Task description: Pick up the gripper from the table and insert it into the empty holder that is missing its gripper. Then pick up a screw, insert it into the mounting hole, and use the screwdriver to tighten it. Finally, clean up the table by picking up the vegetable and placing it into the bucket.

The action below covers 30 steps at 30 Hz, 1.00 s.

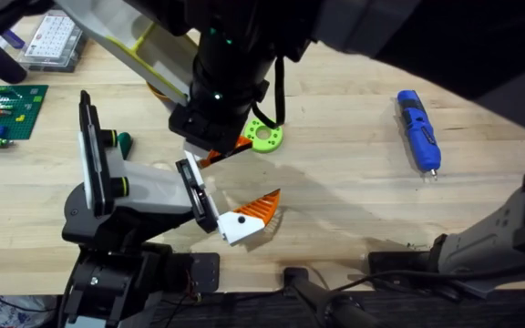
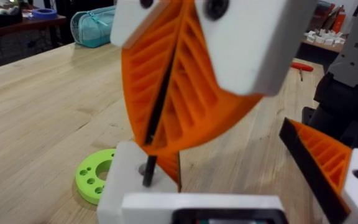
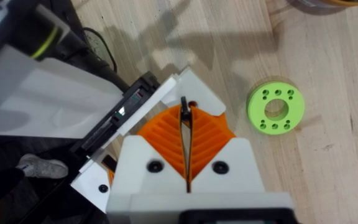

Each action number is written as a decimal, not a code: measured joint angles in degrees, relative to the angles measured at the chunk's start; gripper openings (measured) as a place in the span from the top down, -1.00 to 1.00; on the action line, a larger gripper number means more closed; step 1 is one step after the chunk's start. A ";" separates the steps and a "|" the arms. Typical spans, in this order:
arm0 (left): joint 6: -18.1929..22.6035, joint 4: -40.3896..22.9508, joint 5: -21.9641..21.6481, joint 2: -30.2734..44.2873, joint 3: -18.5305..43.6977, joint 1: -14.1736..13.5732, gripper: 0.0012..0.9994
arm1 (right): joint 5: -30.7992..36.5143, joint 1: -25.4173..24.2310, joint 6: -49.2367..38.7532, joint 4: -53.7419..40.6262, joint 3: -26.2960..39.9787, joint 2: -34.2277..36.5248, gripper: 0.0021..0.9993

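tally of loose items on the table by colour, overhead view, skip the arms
Blue: 1, the bright blue pen-shaped electric screwdriver
Lime green: 1, the flat lime green plastic ring with holes
Dark green: 2, the flat green studded baseplate with small bricks and a small dark green object
Clear: 1, the clear compartment box
Total: at least 6, with the orange bucket partly showing under the right arm

Bright blue screwdriver (image 1: 418, 131); lime green ring (image 1: 266, 137) — orange ribbed pads (image 3: 166, 138), apparently white-backed.

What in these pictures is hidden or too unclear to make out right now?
Bucket: right wrist view, cut off by the frame edge; overhead, mostly covered by the right arm.
Screw tip: left wrist view, blurred, so how deep it sits is unclear.
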 joint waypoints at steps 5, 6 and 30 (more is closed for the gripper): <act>-0.07 -0.18 0.07 0.02 0.02 0.00 -0.98 | 0.04 0.00 0.02 -0.28 0.00 0.02 0.99; -0.07 -0.22 0.10 0.02 0.02 0.00 -0.98 | 0.02 0.00 0.02 -0.30 0.00 0.02 0.99; -0.17 -0.24 0.11 0.02 0.02 0.00 -0.98 | 1.60 0.03 0.06 -3.58 7.15 0.00 0.99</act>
